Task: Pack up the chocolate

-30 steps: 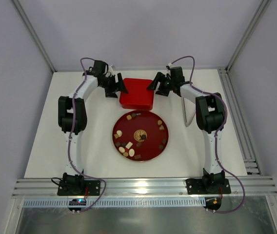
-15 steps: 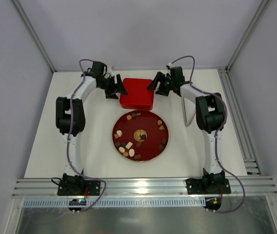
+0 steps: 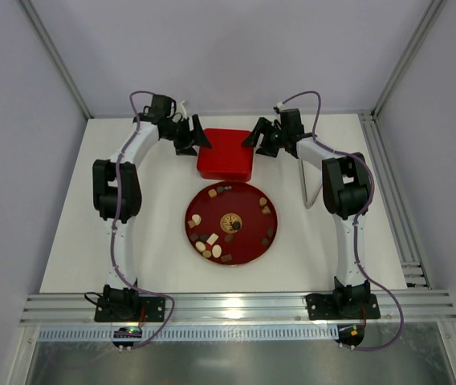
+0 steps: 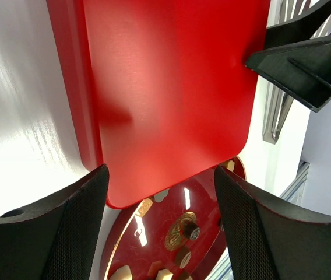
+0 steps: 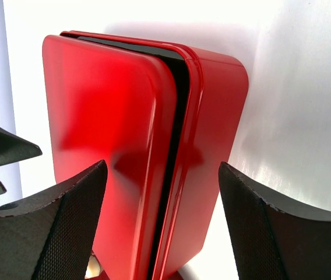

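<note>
The chocolate (image 3: 212,242) is several small dark, light-brown and cream pieces scattered on a round red plate (image 3: 248,241) with a gold emblem at its centre. Some pieces also show in the left wrist view (image 4: 180,256). Behind the plate lies a red box (image 3: 224,156) whose lid (image 5: 107,116) sits slightly ajar, with a dark gap along its edge. My left gripper (image 3: 199,136) is open at the box's far left corner, above the lid (image 4: 165,87). My right gripper (image 3: 252,136) is open at the far right corner, its jaws straddling the box's edge (image 5: 180,146).
A thin metal frame lies on the table beside the right arm. The two grippers face each other across the box, close together. An aluminium rail (image 3: 236,306) runs along the table's near edge. Walls close the cell on three sides.
My left gripper has moved a little toward the far side and toward the box's corner. The right gripper, box, plate and chocolate have not moved.
</note>
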Controlling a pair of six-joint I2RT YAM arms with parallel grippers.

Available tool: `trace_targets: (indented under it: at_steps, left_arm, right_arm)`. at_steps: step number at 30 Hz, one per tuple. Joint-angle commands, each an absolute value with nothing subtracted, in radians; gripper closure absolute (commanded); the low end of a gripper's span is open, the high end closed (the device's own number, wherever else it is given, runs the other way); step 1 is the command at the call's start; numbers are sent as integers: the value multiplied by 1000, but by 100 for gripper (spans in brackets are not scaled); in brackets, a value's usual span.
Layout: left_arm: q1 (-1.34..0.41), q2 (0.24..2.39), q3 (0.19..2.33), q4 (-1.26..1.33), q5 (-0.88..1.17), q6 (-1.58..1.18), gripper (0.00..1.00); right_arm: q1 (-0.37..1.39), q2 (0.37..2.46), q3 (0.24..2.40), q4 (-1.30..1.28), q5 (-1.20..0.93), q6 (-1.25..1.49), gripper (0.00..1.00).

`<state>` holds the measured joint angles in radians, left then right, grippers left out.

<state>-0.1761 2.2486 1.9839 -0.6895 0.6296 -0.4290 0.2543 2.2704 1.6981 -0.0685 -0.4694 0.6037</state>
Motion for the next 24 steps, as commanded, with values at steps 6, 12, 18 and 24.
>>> trace_targets:
  at_steps: [6,12,18,24]
  left_arm:
    - [-170,2226,1993,-686,591,-422,29]
    - [-146,2174,1913,-634,587,-442,37]
    - [-135,2151,1829,-580,626,-460,41]
    - [-135,2152,1766,-506,687,-505,40]
  right_arm:
    - [256,2210,1740,-51,-459,589,22]
    - [258,2214,1740,-48,-459,592,22]
    - [258,2214,1740,-46,-459,592,22]
    - [258,2214,1738,-44,-459,592,22]
